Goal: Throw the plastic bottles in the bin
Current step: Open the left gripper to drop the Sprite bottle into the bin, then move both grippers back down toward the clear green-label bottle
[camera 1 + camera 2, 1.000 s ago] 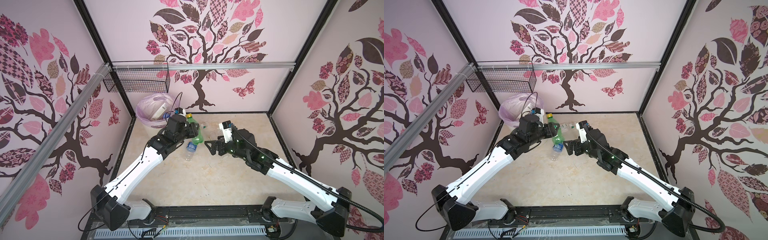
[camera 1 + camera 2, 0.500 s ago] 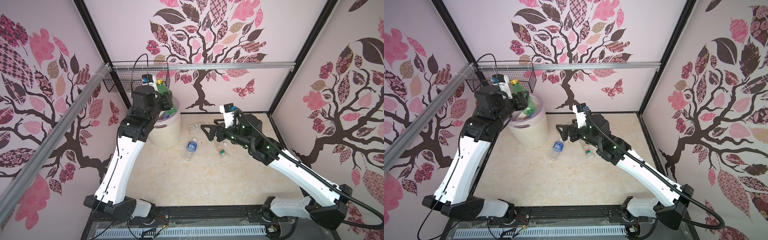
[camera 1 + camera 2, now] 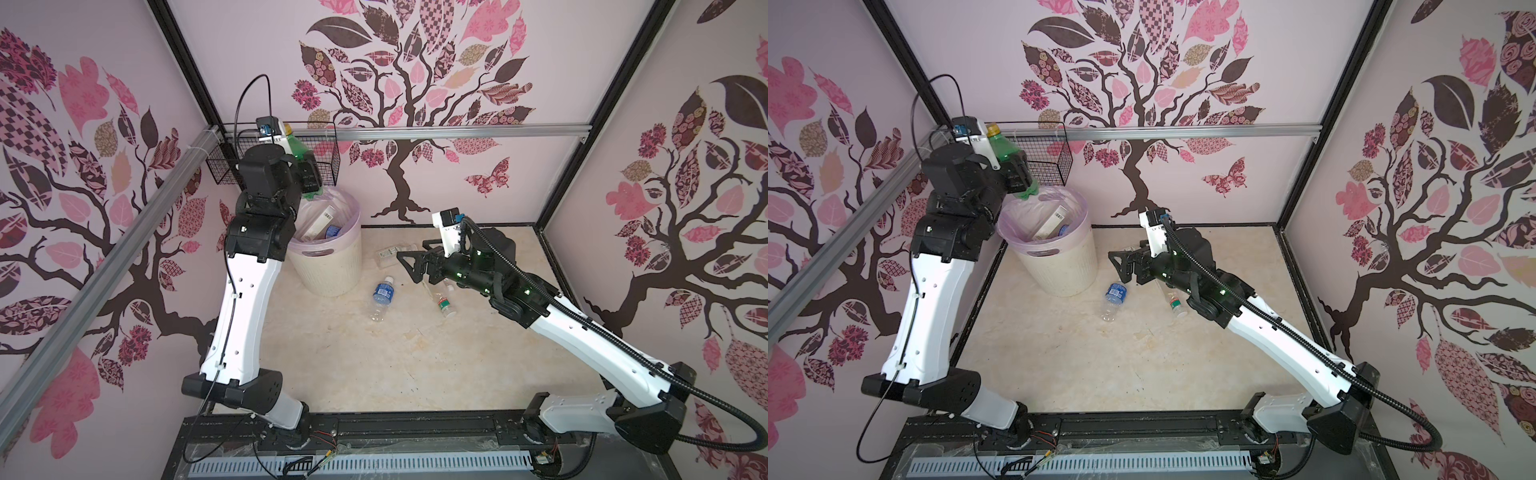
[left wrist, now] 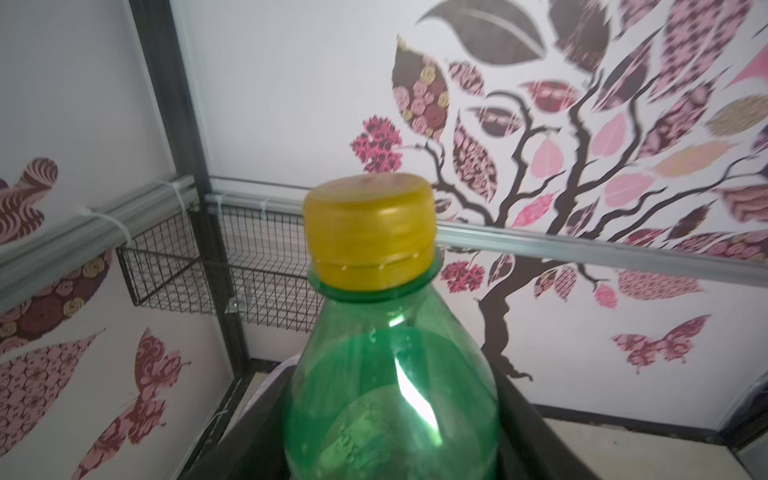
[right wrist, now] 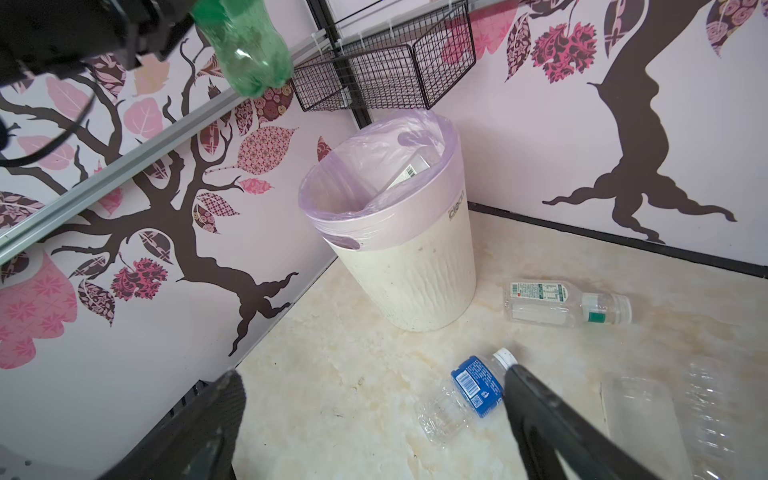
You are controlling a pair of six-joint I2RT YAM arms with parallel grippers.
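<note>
Since a second ago the left gripper (image 3: 309,182) has lifted the green bottle (image 3: 1003,150) higher. It now grips the bottle cap-up and tilted above the back-left rim of the bin (image 3: 328,270), in front of the wire basket (image 3: 1046,164). Right of the bin a blue-labelled bottle (image 3: 382,293) lies on its side, then a clear bottle (image 3: 444,302) lies partly under the right gripper (image 3: 409,267), which hovers wide open and empty.
</note>
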